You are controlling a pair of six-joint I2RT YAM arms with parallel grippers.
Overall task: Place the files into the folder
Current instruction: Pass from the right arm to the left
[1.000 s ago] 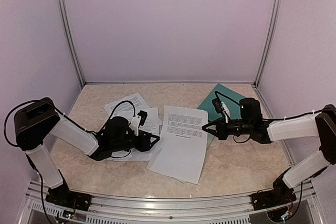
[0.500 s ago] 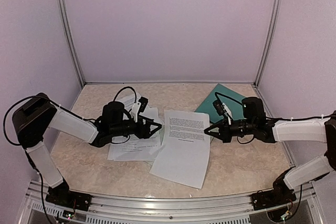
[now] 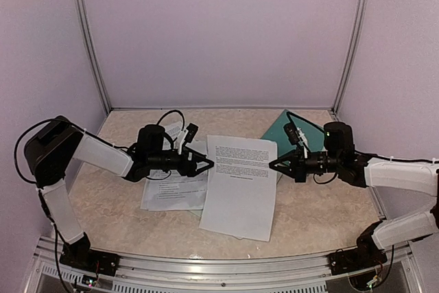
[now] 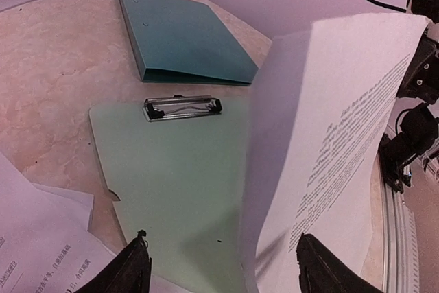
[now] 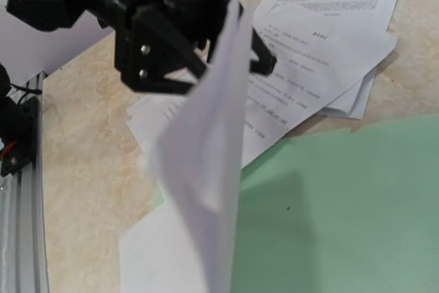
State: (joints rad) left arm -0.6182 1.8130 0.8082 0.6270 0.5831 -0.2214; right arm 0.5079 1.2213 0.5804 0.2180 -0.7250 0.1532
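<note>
One white printed paper sheet (image 3: 240,183), partly lifted off the marbled beige table (image 3: 309,217), with the right gripper (image 3: 272,165) pinched together on its right edge. Change over the preceding second: the left gripper (image 3: 209,163) had risen from the loose pile of further white printed sheets (image 3: 171,193) to the sheet's left edge and spread its fingers (image 4: 134,272). They stood apart with that edge between them, clamping nothing. Judged meaning: a two-handed carry was being set up, and only the right side was secured. Orientation: the sheet's long axis ran far to near in the overhead view, with the near end skewed slightly left, the heading lines at the far end and the body bowed upward. One dark teal-green card folder (image 4: 185,32) lay closed and flat at the far right corner behind the right gripper, its long axis diagonal; no sheet showed inside it. One pale mint-green clipboard (image 4: 178,183) lay beneath the raised sheet, just beside the folder.
</note>
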